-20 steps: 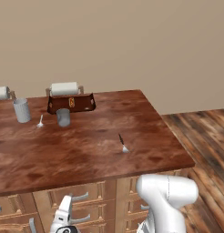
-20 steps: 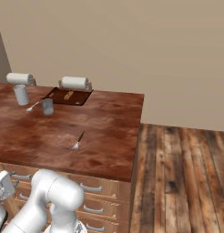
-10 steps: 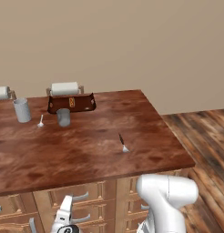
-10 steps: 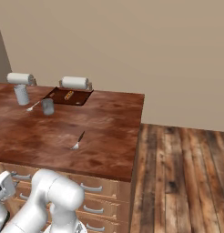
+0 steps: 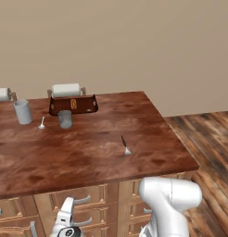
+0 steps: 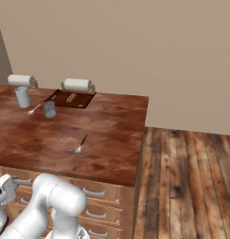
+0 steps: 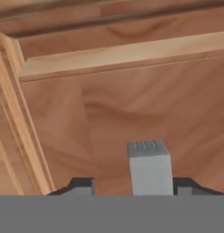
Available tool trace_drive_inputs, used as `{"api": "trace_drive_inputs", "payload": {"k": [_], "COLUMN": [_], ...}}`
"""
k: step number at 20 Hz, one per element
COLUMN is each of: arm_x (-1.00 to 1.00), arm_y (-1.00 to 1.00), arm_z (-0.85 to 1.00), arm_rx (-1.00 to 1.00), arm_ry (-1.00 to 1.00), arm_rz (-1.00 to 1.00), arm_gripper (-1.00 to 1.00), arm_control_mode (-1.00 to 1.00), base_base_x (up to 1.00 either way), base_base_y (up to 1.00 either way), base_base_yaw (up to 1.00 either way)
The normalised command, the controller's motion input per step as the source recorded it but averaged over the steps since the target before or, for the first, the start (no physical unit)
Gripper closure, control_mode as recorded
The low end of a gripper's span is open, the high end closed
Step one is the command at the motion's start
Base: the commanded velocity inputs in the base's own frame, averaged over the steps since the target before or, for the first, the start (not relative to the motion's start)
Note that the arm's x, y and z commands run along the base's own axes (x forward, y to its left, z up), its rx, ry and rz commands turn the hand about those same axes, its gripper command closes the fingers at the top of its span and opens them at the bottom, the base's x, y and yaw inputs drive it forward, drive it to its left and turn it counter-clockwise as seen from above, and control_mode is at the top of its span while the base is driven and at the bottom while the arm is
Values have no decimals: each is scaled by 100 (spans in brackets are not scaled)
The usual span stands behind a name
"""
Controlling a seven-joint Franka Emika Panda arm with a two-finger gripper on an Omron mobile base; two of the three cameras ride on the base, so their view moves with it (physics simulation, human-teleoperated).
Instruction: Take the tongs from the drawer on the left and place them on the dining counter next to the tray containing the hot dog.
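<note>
Low in front of the dining counter (image 5: 88, 155), my gripper (image 7: 136, 185) faces the closed drawer (image 7: 132, 100), whose pale plain wood front and frame lie before it. The two dark fingertips stand well apart, so it is open. The grey metal handle of the drawer (image 7: 149, 166), ridged on top, lies between them, close to the right finger and apart from the left one. At the counter's far side stands the dark brown tray (image 5: 55, 107) holding the hot dog (image 5: 73, 103). From the right base, the tray (image 6: 56, 96) sits at the far left and my hand (image 6: 3, 191) is below the counter edge.
A dark-handled fork (image 5: 124, 144) lies mid-counter. A silver spoon (image 5: 41, 123) and two grey cups (image 5: 22, 112) (image 5: 65, 119) stand near the tray, with a white paper-towel roll (image 5: 66, 90) behind it. Wooden floor (image 6: 182, 177) lies to the right.
The hand has shifted only slightly below the counter's front edge; everything on the counter top stays where it was.
</note>
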Motion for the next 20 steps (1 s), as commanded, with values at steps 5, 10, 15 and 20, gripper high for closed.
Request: {"api": "trace_drive_inputs", "payload": {"k": [5, 10, 15, 20], "arm_x": [32, 24, 1, -14], "arm_y": [-19, -38, -37, -22], "arm_z": [-5, -16, -6, -5], "arm_rx": [0, 0, 0, 0], "arm_ry": [7, 2, 0, 0], "arm_rz": [0, 0, 0, 0], "arm_gripper": [100, 100, 100, 100], "arm_control_mode": [-100, -100, -100, -100], "base_base_x": [0, 0, 0, 0], "base_base_y": [0, 0, 0, 0], "base_base_yaw": [0, 0, 0, 0]}}
